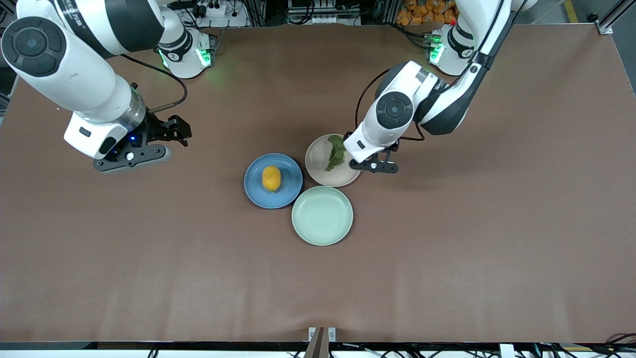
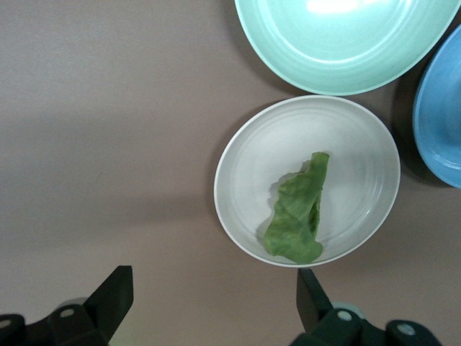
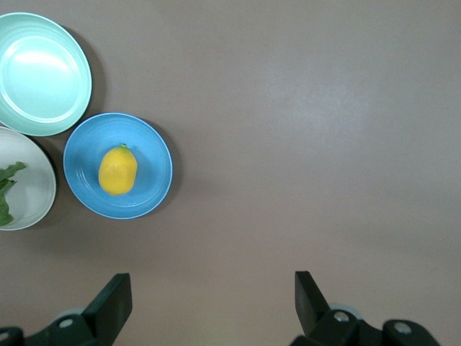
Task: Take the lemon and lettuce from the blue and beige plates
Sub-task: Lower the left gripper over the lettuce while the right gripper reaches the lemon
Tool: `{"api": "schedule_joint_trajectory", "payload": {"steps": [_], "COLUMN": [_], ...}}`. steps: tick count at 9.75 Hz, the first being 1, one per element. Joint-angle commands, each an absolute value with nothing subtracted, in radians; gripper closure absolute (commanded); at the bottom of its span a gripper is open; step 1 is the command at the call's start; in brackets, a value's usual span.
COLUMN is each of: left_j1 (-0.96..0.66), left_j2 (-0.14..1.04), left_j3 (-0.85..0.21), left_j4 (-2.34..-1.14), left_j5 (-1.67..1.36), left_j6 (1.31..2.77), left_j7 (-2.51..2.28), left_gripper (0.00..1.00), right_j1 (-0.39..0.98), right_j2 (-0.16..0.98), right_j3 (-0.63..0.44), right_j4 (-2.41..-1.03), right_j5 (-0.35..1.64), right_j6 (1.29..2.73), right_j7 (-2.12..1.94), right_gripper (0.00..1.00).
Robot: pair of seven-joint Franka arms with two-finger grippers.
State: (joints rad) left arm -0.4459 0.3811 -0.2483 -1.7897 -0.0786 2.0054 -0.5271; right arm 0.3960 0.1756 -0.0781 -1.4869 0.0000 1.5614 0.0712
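The lemon (image 1: 271,178) lies on the blue plate (image 1: 256,188); both show in the right wrist view, the lemon (image 3: 117,171) on the plate (image 3: 153,184). The lettuce (image 1: 336,151) lies on the beige plate (image 1: 318,160), also seen in the left wrist view as the lettuce (image 2: 299,213) on the plate (image 2: 353,155). My left gripper (image 2: 214,303) is open and empty, well above the table just beside the beige plate's rim. My right gripper (image 1: 175,132) is open and empty, high over bare table toward the right arm's end, well apart from the blue plate.
A pale mint-green plate (image 1: 322,215) sits empty, touching both other plates, nearer to the front camera. It shows in the left wrist view (image 2: 346,43) and the right wrist view (image 3: 39,72). Brown table surface surrounds the plates.
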Motion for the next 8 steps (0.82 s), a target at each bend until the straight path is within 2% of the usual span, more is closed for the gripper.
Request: {"api": "schedule_joint_trajectory", "payload": {"steps": [1,5,8], "left_j1": [-0.46,-0.478,-0.515], "left_j2": [0.403,0.429,0.474], "left_j3": [-0.244,-0.244,-0.242], "left_j4": [-1.776,-1.772,-1.772], "left_j5": [-0.067,-0.069,-0.033], "left_j6": [2.035,2.071,2.102], "left_j7": [-0.58,-0.624,-0.643], "left_gripper": [0.0,0.0,0.0], "right_j1": [0.419,0.433,0.466], "right_j2": [0.219,0.294,0.319], "right_j3": [-0.084,-0.084,-0.084], "right_j4": [-1.477,-1.514,-1.635], "right_j5": [0.003,0.063,0.078], "right_j6": [1.563,1.655,1.854], "right_j7": [0.119,0.158,0.225], "right_gripper": [0.0,0.0,0.0]}}
